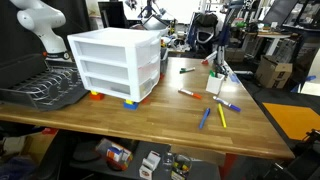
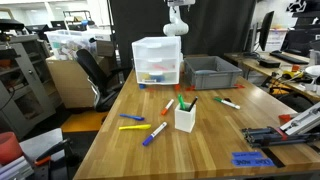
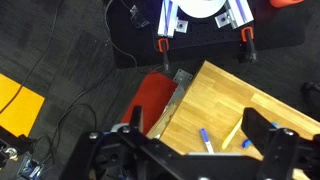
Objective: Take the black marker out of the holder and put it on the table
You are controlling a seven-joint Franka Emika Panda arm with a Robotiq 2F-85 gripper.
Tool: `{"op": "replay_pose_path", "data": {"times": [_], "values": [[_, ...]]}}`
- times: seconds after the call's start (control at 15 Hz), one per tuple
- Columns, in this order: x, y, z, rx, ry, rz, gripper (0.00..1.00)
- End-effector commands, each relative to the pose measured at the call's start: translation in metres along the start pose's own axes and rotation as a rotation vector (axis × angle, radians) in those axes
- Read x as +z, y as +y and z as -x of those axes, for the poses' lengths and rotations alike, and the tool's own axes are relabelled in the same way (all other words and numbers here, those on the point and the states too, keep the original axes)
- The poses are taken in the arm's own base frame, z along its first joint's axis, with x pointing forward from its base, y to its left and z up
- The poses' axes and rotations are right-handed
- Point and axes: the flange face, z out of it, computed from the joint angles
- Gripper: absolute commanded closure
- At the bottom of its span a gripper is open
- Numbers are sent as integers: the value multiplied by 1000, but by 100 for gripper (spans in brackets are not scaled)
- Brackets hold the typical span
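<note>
- The surface [image 2: 205,152] is a broad wooden top, and most of it is bare. The bare boards near the holder look to me like an easy place to lay something slim.
- My tool [image 3: 195,160] hangs high above one corner of the surface, well away from the work. Its fingers [image 3: 272,140] are spread wide with nothing between them, so it is released and empty.
- The holder [image 2: 185,120] stands upright near the middle of the surface, with loose markers scattered around it. It looks small and light. I judge it could tip or lift if I drag sideways, so I should pull straight up.
- The black marker [image 2: 189,101] stands in the holder, leaning a little, with only its upper part showing above the rim. At least one other marker shares the cup, though at this size I cannot separate them cleanly.
- I expect the marker to be light, stiff and smooth-sided, and round enough to roll once laid flat.
- I would grip the exposed top just above the rim, closing across its width, then set it down lengthwise and low.
</note>
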Motion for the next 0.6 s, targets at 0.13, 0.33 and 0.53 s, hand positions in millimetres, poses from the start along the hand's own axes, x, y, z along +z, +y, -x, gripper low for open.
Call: {"op": "replay_pose_path", "data": {"times": [0.13,0.33,0.53], "values": [[-3,-10,-11,-48,45,-8,0],[-5,-32,-36,-122,110,-66,0],[1,-51,-71,-165,143,-160,0]]}}
